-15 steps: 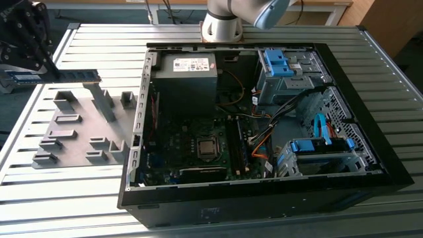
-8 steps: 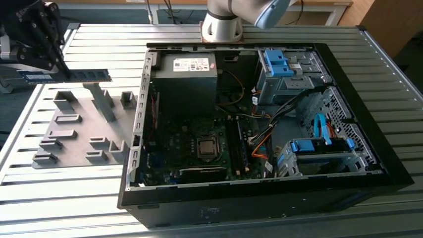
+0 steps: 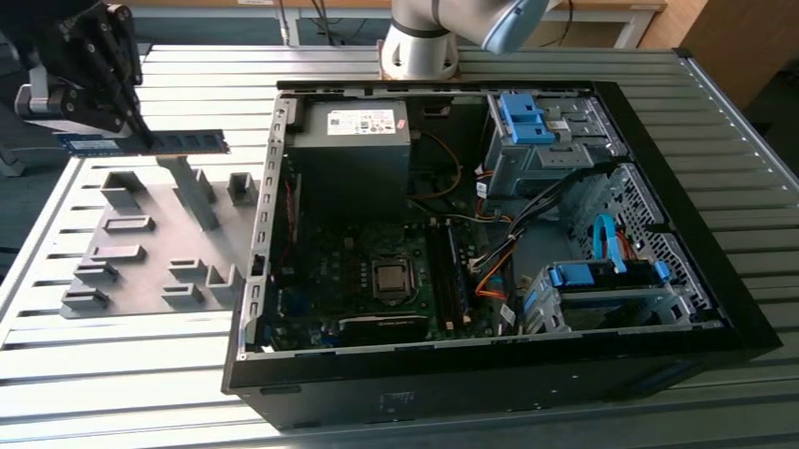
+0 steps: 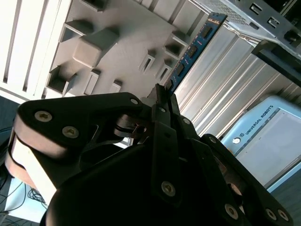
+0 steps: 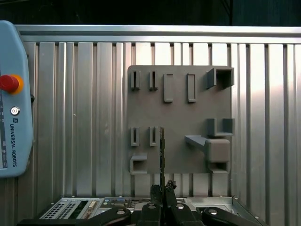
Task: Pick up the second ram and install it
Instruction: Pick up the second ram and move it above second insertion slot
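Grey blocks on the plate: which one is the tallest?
The tall post rising toward the second ram that the gripper holds; the other blocks are low stubs.

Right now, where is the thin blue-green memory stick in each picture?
Exterior view: blue-green memory stick, level above the grey holder plate, at the exterior view's left.
Second wrist view: the stick juts beyond the gripper.
First wrist view: the stick edge-on, crossing the plate.
Shared landmark: the plate.
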Controlling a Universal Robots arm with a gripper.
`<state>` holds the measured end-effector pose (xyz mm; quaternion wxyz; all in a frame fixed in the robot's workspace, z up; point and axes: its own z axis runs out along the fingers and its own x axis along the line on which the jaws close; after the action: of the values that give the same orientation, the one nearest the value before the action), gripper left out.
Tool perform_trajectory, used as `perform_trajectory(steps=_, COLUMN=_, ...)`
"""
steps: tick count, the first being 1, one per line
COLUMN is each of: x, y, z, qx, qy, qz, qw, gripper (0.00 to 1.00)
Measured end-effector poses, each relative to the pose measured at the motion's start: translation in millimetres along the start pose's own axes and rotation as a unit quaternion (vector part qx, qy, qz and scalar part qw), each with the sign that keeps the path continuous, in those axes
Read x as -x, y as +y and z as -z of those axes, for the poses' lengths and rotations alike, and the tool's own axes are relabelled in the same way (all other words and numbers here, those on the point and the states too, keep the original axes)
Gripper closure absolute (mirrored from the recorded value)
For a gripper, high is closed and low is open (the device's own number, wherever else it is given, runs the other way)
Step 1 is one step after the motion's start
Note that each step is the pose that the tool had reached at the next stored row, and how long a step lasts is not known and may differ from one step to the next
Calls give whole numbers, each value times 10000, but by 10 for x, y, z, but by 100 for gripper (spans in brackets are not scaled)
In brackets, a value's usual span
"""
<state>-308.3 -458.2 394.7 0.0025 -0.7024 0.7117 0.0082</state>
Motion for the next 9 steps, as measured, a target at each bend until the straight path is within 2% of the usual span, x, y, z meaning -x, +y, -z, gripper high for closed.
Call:
perform_trajectory(steps=5, x=2, y=-94, z=0, qx=0, qy=0, qz=0, qw=10000, gripper=86)
perform_trajectory(steps=6, x=2, y=-128, z=1, qx=0, qy=0, qz=0, qw=10000, gripper=86)
perform_trajectory(steps=7, x=4, y=-213, z=2, qx=0, qy=0, qz=0, qw=10000, gripper=86)
perform_trajectory(steps=9, x=4, y=-251, z=2, qx=0, qy=0, qz=0, qw=10000, gripper=86)
